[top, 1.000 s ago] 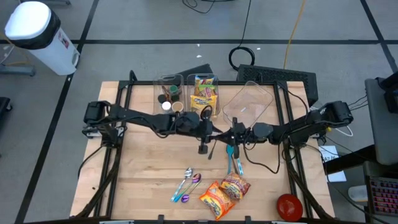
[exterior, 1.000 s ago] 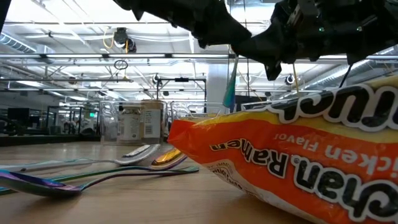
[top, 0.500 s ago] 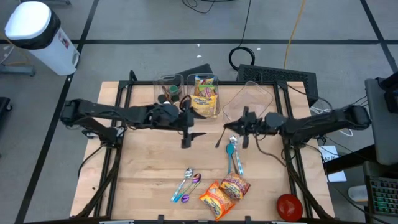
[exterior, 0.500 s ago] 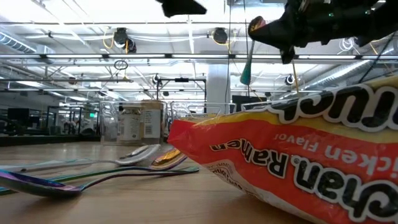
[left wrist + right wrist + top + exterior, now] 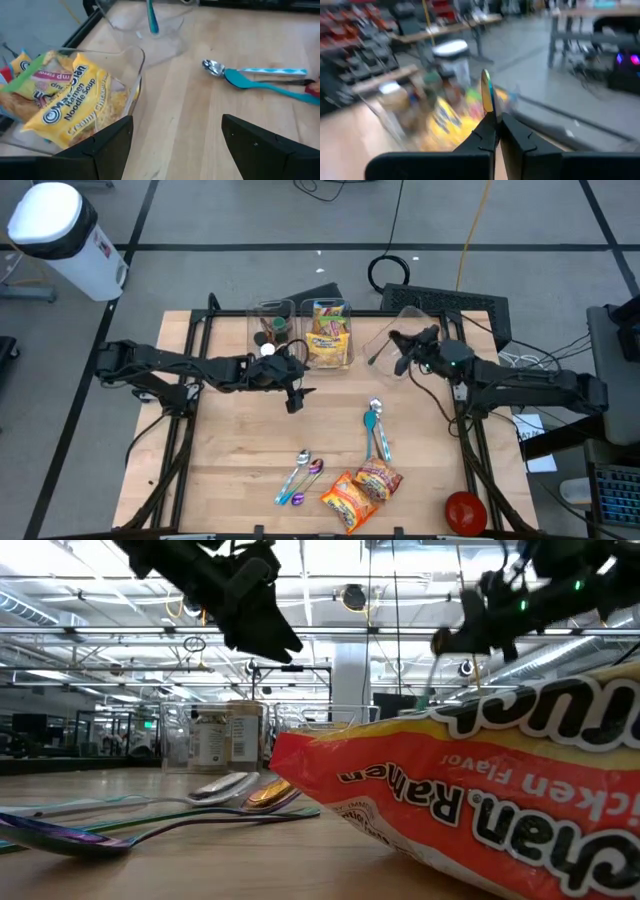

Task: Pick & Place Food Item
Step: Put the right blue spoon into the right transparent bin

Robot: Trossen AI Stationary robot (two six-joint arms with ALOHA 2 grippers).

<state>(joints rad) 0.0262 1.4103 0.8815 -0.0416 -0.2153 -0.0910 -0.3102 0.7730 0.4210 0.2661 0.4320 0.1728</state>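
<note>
1. Wooden table (image 5: 230, 440), warehouse floor around it.
2. Right gripper (image 5: 400, 352), frame centre-right, pinches a utensil (image 5: 486, 93) over the empty clear bin (image 5: 395, 340).
3. Left gripper (image 5: 294, 392), centre, fingers apart, empty.
4. Several food packs (image 5: 327, 332) binned, upper centre.
5. Ramen packs (image 5: 360, 492), bottom centre, remain to move.

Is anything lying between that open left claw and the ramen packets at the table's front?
Nothing visible does. The left gripper hangs open over bare wood; the ramen packets lie beyond, with spoons to one side and teal utensils to the other. The right gripper, farther back, holds a utensil.
</note>
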